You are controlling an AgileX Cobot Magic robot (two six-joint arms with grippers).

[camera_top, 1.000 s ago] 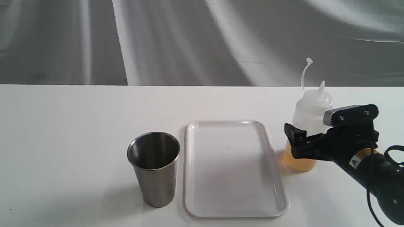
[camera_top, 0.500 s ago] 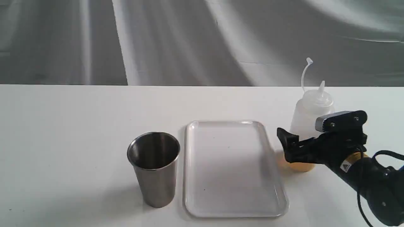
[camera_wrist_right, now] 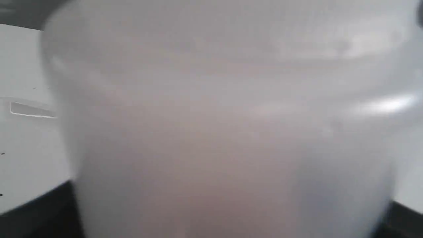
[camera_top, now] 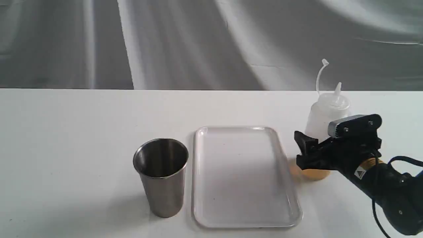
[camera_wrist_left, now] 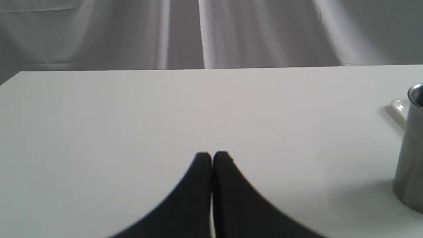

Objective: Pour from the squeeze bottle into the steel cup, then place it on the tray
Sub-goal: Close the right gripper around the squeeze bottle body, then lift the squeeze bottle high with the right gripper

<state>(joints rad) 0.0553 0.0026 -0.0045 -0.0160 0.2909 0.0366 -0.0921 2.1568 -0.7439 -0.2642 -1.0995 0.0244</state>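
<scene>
Right fingers straddle the bottle low on its body, about level with the amber liquid; whether they press it cannot be told. Left fingers pressed together, idle. Bottle stands on the bench just beside the tray, on the side away from the cup. Judgement: light, soft-walled, slick plastic; take it mid-body with moderate pressure, since a hard squeeze would likely squirt early.
</scene>
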